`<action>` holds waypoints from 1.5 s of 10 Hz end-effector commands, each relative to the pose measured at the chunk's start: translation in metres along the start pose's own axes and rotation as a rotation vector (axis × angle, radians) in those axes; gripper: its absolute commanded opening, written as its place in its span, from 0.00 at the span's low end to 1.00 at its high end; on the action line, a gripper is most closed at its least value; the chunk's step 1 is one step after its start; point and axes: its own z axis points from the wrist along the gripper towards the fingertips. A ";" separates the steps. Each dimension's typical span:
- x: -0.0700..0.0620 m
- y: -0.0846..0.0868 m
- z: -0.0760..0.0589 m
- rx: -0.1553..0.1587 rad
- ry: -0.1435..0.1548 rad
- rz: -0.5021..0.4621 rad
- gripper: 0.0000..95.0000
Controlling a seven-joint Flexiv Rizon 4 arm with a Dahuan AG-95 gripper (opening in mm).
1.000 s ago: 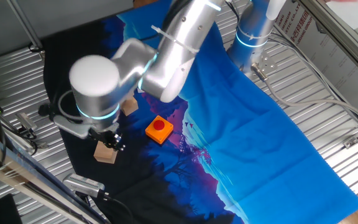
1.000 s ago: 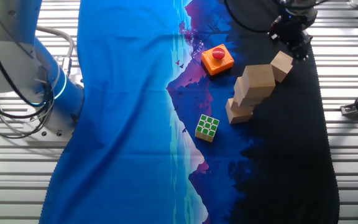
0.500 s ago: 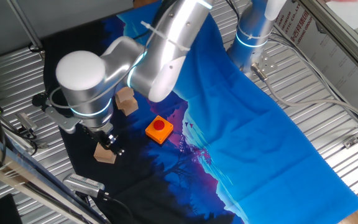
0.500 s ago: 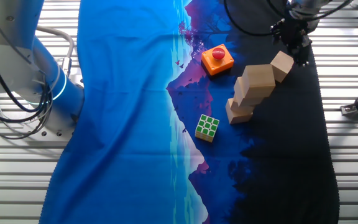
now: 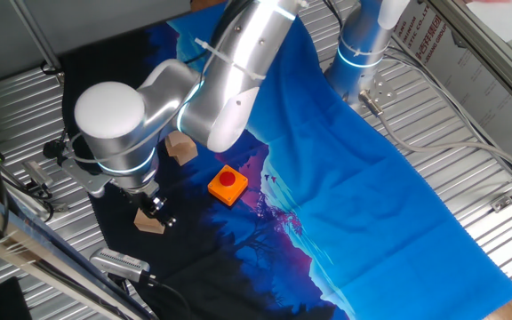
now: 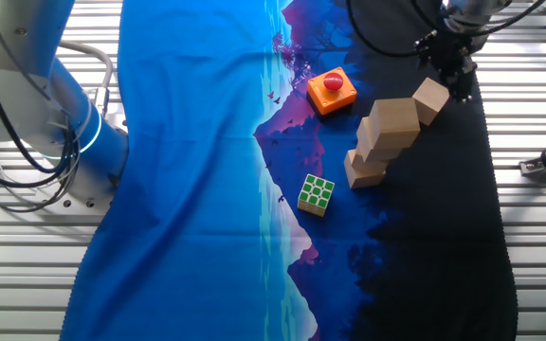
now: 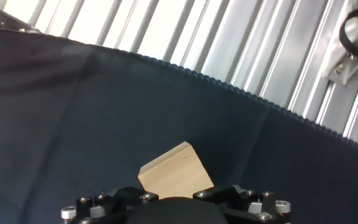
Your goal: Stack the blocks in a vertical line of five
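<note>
1. The end effector (image 6: 455,74) hangs over the dark part of the cloth (image 6: 197,189), near the cloth's scalloped edge, where the ribbed metal tabletop (image 6: 538,246) begins.
2. A lone tan block (image 6: 430,99) lies on the dark cloth just beside and below the end effector; in the hand view the block (image 7: 176,173) sits right at the fingers' base, one corner turned toward the cloth edge.
3. The fingers are apart.
4. The other blocks (image 6: 384,140) stand touching one another in a stepped cluster just beside the lone block, toward the middle of the cloth.
5. An orange button pad (image 6: 331,90) sits near the cluster, and a green-and-white puzzle cube (image 6: 316,194) lies farther along on the purple print.
6. Open dark cloth stretches beyond the cluster, away from the end effector.
</note>
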 end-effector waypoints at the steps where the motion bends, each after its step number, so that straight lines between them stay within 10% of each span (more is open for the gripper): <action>1: 0.001 0.000 -0.001 0.004 0.004 -0.129 1.00; 12: 0.006 -0.004 0.037 0.002 -0.014 -0.189 1.00; 13: 0.006 -0.004 0.039 0.003 -0.024 -0.191 0.80; 15: 0.005 -0.003 0.038 0.009 -0.030 -0.172 0.00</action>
